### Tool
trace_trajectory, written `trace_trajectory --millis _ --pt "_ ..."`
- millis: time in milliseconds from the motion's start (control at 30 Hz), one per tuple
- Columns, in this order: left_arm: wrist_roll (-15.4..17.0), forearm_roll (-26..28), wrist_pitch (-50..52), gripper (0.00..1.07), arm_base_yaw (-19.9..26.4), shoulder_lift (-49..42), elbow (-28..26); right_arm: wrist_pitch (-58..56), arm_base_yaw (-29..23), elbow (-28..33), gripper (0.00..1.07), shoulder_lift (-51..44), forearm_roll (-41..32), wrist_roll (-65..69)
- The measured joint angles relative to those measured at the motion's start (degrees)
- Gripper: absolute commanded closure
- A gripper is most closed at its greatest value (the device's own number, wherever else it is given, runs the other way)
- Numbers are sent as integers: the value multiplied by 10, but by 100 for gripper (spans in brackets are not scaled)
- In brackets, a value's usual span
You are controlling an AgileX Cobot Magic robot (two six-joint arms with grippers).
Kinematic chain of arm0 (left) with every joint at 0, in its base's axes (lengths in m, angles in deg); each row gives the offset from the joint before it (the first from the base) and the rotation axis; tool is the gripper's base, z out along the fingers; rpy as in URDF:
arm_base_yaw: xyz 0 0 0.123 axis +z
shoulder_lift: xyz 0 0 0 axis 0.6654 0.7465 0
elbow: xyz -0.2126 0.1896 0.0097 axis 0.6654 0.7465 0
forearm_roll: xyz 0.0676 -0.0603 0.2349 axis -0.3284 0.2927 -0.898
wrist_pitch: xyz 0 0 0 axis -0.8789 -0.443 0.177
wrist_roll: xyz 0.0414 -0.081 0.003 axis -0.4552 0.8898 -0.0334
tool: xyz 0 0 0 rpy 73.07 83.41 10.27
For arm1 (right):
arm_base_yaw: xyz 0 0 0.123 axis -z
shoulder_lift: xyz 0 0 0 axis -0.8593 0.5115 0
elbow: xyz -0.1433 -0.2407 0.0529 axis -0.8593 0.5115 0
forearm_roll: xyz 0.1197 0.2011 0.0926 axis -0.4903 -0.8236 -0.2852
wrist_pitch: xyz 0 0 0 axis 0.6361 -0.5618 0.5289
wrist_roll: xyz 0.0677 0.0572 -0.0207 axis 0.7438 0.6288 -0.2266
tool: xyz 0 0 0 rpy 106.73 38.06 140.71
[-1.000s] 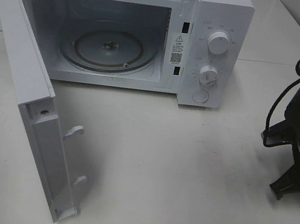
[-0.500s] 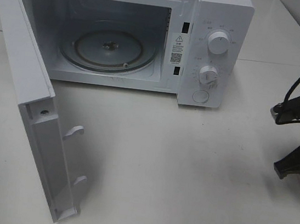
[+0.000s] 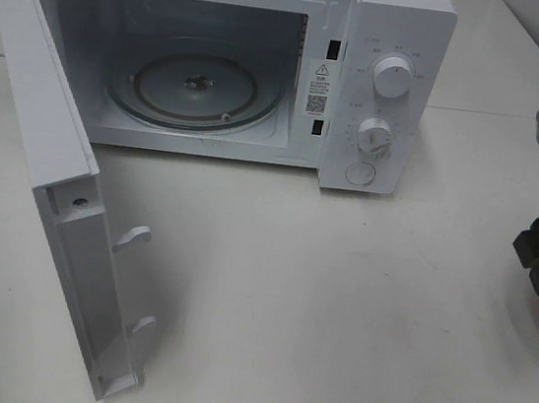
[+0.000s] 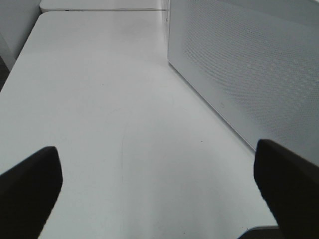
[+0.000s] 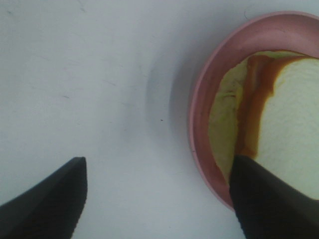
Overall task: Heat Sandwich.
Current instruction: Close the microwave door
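Microwave [image 3: 385,78] open, door [image 3: 53,183] swung toward 7 o'clock; inside only the glass turntable [image 3: 195,87]. Small warning label with a QR code [image 3: 320,89] on the frame, text too small to read. Sandwich [image 5: 279,119] on a pink plate [image 5: 199,124] at 3 o'clock. Right gripper [image 5: 159,199] released, spread over the plate rim. Left gripper [image 4: 154,189] released, holding nothing, beside the microwave wall.

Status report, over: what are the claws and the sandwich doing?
Both grippers open, empty. Sandwich on pink plate, under right gripper. Microwave door open, path clear.
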Motion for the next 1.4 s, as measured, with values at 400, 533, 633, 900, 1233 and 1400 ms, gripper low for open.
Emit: trace_trajectory --millis 400,533,633,900,1233,1400 --pt "0 0 0 7 0 0 0 -53 0 0 31 -175 -64 -61" --pt "0 0 0 7 0 0 0 -80 0 0 31 -225 -79 -70" --pt "0 0 0 7 0 0 0 -95 0 0 31 -248 -86 -77" --pt "0 0 0 7 0 0 0 -139 0 1 31 -333 -89 -87" --pt "0 0 0 7 0 0 0 -95 0 116 31 -511 -96 -93" --pt "0 0 0 7 0 0 0 -89 7 152 31 -580 -105 -96"
